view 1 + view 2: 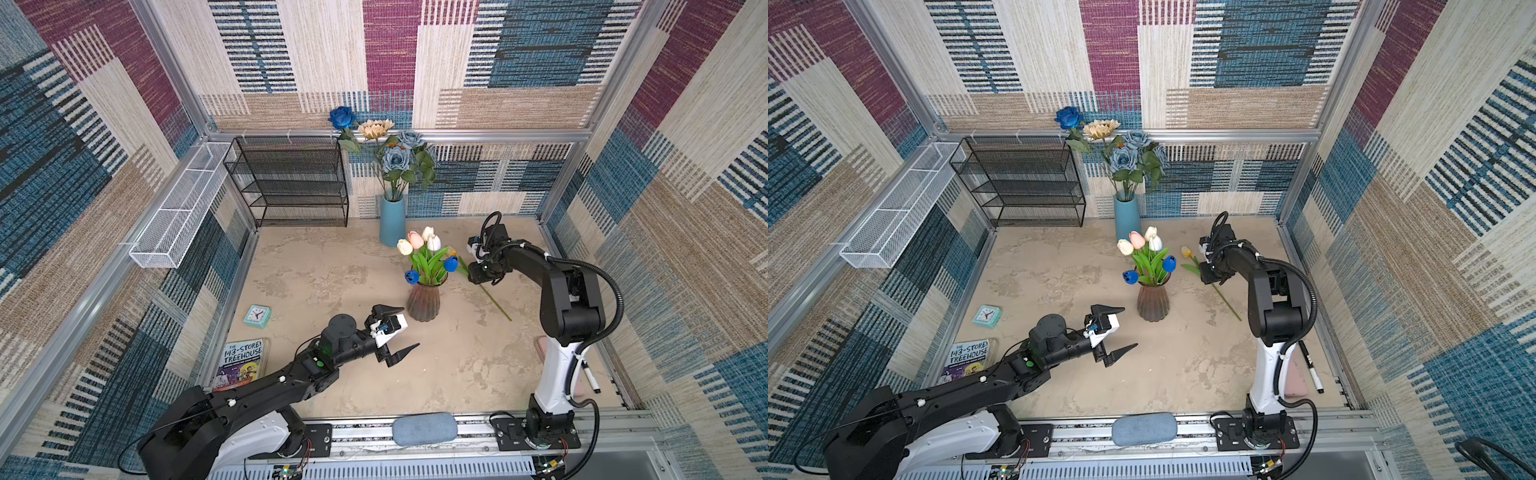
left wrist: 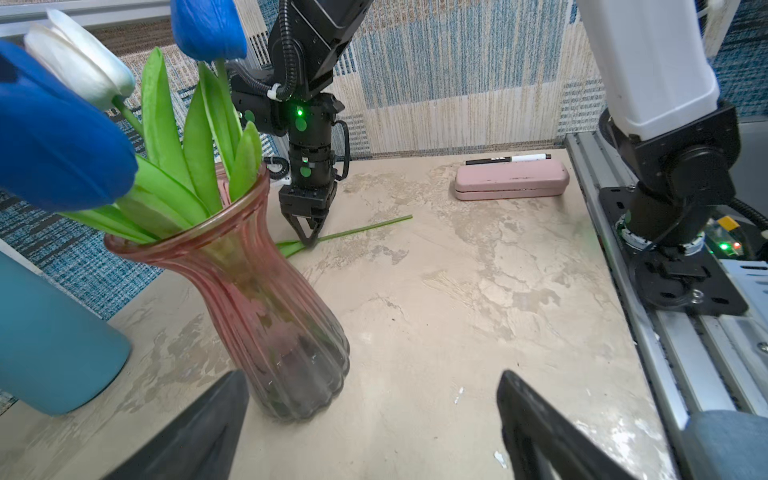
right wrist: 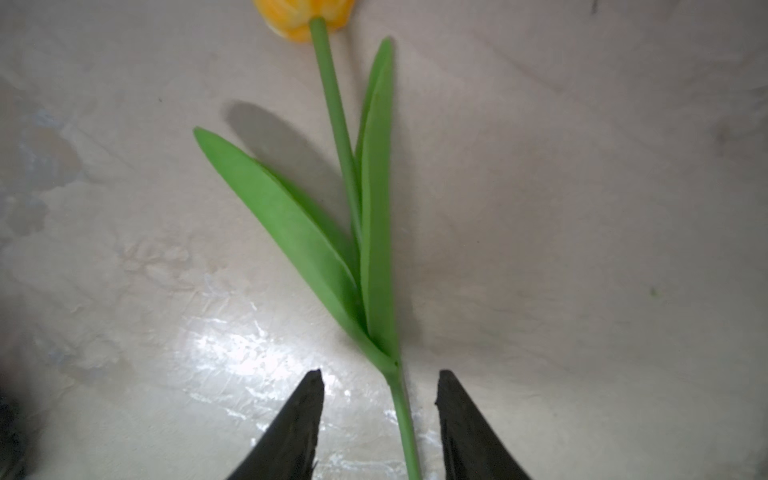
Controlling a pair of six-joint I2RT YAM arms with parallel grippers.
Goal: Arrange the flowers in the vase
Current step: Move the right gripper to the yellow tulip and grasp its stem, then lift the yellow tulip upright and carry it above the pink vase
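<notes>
Our right gripper (image 3: 379, 374) is over the yellow tulip (image 3: 376, 216), which lies flat on the table (image 3: 582, 249). Its stem runs between the half-open jaws, touching neither. Our left gripper (image 1: 411, 326) gapes wide beside the vase (image 1: 423, 303), holding nothing.

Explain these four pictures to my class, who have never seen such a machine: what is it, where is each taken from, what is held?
Two robot arms work at a table. Two pictures look down from overhead; the others come from a camera on each wrist. A pink vase holds tulips, a blue vase taller flowers; a clock, book, case and pen lie around. The left hand is open and empty. The right hand stands open around the stem of a yellow tulip lying on the table; nothing is held.
</notes>
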